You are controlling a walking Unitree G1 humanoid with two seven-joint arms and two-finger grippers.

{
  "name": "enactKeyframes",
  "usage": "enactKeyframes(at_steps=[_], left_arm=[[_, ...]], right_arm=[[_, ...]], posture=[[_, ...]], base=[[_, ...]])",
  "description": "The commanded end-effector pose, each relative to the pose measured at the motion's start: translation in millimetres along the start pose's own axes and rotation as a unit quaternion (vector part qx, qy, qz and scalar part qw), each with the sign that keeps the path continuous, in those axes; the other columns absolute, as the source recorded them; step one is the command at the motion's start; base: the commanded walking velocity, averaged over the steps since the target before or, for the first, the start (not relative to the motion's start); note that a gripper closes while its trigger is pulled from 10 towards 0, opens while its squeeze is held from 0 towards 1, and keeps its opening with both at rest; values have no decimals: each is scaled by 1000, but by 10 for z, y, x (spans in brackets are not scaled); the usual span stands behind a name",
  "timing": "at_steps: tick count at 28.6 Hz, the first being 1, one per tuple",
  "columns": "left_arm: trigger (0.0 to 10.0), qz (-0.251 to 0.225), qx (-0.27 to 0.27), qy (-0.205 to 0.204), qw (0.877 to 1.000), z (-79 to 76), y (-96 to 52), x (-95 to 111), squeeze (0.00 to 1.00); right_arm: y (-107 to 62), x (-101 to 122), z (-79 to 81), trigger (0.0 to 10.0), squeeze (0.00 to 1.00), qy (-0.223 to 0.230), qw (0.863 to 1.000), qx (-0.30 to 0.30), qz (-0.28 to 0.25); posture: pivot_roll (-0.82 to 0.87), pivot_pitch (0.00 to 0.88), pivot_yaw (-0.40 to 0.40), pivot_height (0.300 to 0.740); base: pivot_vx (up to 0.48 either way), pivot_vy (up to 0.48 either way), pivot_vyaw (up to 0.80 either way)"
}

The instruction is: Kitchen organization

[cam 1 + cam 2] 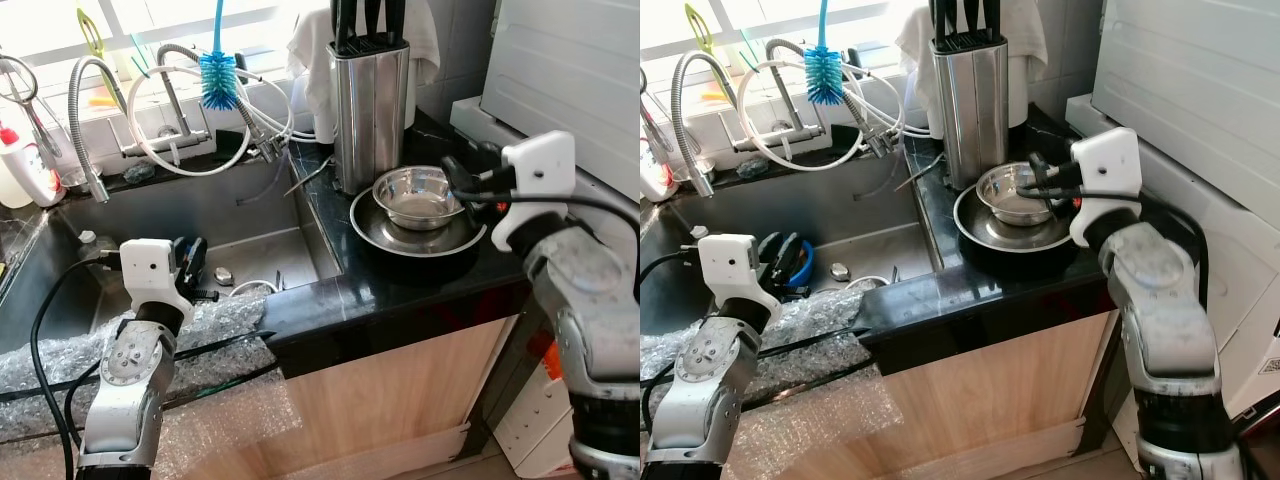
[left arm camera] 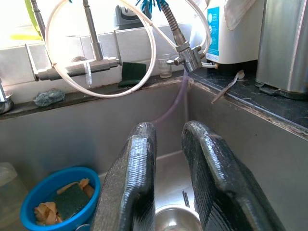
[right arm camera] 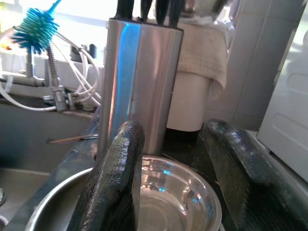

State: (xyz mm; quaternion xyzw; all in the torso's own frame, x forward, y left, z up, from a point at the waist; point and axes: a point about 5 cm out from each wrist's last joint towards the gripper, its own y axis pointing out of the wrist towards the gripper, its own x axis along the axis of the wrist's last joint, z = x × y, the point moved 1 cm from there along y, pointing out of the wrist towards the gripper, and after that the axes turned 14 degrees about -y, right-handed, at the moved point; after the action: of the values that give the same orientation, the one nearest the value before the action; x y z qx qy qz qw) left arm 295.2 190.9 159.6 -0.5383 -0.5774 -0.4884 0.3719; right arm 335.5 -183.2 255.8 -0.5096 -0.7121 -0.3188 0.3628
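A small steel bowl (image 1: pixel 415 195) sits inside a wider steel dish (image 1: pixel 400 240) on the black counter, just in front of a steel knife block (image 1: pixel 370 110). My right gripper (image 1: pixel 458 183) is at the bowl's right rim, open, its two black fingers (image 3: pixel 120 173) spread above the bowl (image 3: pixel 173 197); I cannot tell whether they touch it. My left gripper (image 1: pixel 190 262) hangs low over the sink (image 1: pixel 180 215), fingers (image 2: pixel 137 178) slightly apart and holding nothing. Under it lies a blue bowl (image 2: pixel 60 197) with a sponge and scraps.
Faucets and white hoses (image 1: pixel 185 130) run along the sink's back, with a blue bottle brush (image 1: pixel 217 80) above. A soap bottle (image 1: pixel 25 165) stands far left. Bubble wrap (image 1: pixel 200 330) covers the sink's front edge. A white appliance (image 1: pixel 580 70) stands at the right.
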Motion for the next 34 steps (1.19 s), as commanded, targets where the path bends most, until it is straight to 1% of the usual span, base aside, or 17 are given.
enactKeyframes(at_steps=[1,2,3,4,6,7,8,11,12,14,18,19,25,31,33,34], left_arm=[[10000,6,0,5,1000,-25,33,-14,0],[10000,6,0,5,1000,-25,33,-14,0],[10000,7,-1,3,1000,-38,34,-25,0],[10000,8,-1,3,1000,-45,35,-33,0],[10000,8,-1,3,1000,-50,35,-39,0],[10000,9,-1,2,1000,-50,36,-42,0],[10000,10,0,0,1000,-52,33,-48,0],[10000,11,0,-1,1000,-55,32,-53,0],[10000,11,0,-1,1000,-55,32,-53,0],[10000,13,1,-3,1000,-57,34,-59,0],[10000,12,0,-6,1000,-73,44,-60,0],[10000,10,-1,-7,1000,-85,52,-53,0],[10000,4,0,-7,1000,-86,69,-22,0],[10000,1,2,-9,1000,-74,88,6,0],[10000,2,2,-9,1000,-77,90,6,0],[10000,2,1,-9,1000,-80,93,6,0]], right_arm=[[122,-34,95,10000,0,13,1000,18,18],[122,-34,95,10000,0,13,1000,18,18],[198,-73,158,10000,0,22,999,28,31],[240,-107,187,10000,0,16,998,32,44],[269,-135,200,10000,0,7,998,33,55],[308,-153,220,10000,0,9,997,37,60],[400,-212,249,10000,0,11,996,39,78],[505,-281,266,10000,0,9,994,36,106],[505,-281,266,10000,0,9,994,36,106],[575,-298,297,10000,0,12,992,36,122],[664,-301,356,10000,0,10,991,43,130],[699,-296,383,10000,0,23,990,50,129],[764,-295,463,10000,0,36,989,72,128],[806,-275,565,10000,0,97,982,96,131],[812,-265,575,10000,0,103,981,98,129],[819,-250,592,10000,0,121,979,100,129]], posture=[[-133,0,142,740],[-133,0,142,740],[-133,0,142,740],[-127,0,140,740],[-127,0,140,740],[-123,0,138,740],[-120,0,137,740],[-116,0,135,740],[-116,0,135,740],[-118,0,137,740],[-116,0,134,740],[-116,0,134,740],[-105,0,126,740],[-103,0,124,740],[-103,0,124,740],[-103,0,124,740]], base=[[0,0,0],[0,0,0],[0,0,0],[0,0,0],[0,0,0],[0,0,0],[0,0,0],[0,0,0],[0,0,0],[0,0,0],[0,0,0],[0,0,0],[0,0,0],[0,0,0],[0,0,0],[0,0,0]])
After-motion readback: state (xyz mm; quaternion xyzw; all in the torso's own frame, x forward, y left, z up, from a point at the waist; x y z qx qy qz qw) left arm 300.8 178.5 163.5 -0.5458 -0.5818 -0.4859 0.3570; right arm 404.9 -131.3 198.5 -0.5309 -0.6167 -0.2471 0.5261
